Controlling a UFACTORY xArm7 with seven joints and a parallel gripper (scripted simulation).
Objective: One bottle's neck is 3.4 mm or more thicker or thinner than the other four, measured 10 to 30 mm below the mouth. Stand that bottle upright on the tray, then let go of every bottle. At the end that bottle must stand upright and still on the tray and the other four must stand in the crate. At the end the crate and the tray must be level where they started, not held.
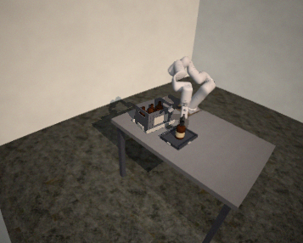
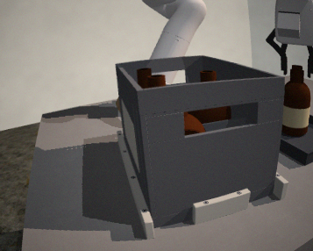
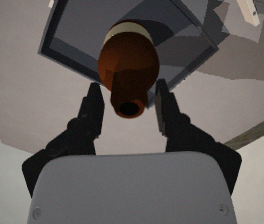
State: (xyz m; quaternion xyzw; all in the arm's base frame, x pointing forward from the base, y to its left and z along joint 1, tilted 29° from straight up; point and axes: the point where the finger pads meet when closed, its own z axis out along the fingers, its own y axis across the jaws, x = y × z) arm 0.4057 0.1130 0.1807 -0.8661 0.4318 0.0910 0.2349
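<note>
A brown bottle (image 1: 180,132) (image 2: 296,118) (image 3: 128,60) with a cream label stands upright on the dark tray (image 1: 178,146) (image 2: 302,156) (image 3: 78,32). My gripper (image 1: 183,119) (image 2: 297,74) (image 3: 128,92) is open, its fingers on either side of the bottle's neck, with a gap on both sides. The grey crate (image 1: 148,122) (image 2: 209,162) stands beside the tray. Three bottle mouths show in it: one bottle (image 2: 144,77), another bottle (image 2: 156,82) close by and a third bottle (image 2: 208,76) farther right. Brown glass shows through the handle slot; the crate walls hide the rest, and a fourth bottle cannot be told apart.
Cream blocks (image 1: 159,128) (image 2: 222,206) stand around the crate's foot on the table (image 1: 227,157) (image 2: 99,237). The crate's high walls rise next to the tray. The arm's base is at the table's back edge.
</note>
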